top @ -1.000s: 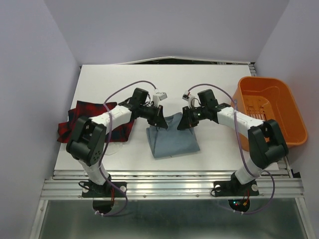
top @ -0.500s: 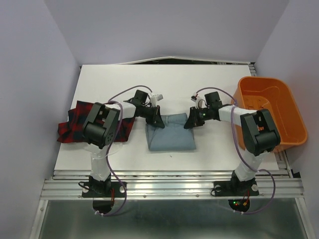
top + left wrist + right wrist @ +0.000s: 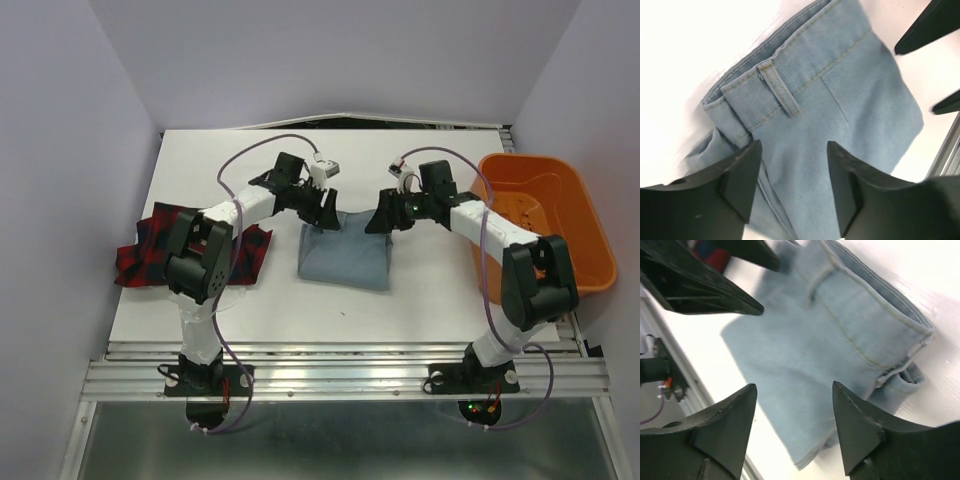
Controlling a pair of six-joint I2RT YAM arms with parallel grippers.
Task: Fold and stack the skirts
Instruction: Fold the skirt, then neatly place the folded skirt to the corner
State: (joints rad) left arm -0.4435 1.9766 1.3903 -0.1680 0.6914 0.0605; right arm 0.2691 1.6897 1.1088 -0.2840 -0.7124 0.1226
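Top external view, read from left to right. A red-and-black plaid skirt (image 3: 160, 250) lies crumpled on the white surface (image 3: 420, 160), well to the left of the left end effector (image 3: 325, 217) and partly under that arm. The left end effector hangs over the far left corner of a folded light blue denim skirt (image 3: 345, 262). The right end effector (image 3: 379, 221) hangs over the far right corner of the same skirt. The two face each other across the skirt's far edge, and the folded cloth spreads from between them toward the arm bases. An orange tub (image 3: 560, 250) stands to the right of the right end effector, at the edge of the surface.

Left wrist view. The left end effector (image 3: 792, 186) has its fingers (image 3: 740, 177) spread apart with nothing clamped between them. The denim skirt (image 3: 850, 100) lies flat just beyond and beneath the tips, its waistband and a belt loop (image 3: 780, 90) ahead of the gap.

Right wrist view. The right end effector (image 3: 792, 427) is likewise spread wide and grips nothing. The denim skirt (image 3: 810, 350) lies ahead of the fingers (image 3: 865, 432), its folded waistband corner beside the right-hand finger. The plaid skirt shows only as a red blur beyond.
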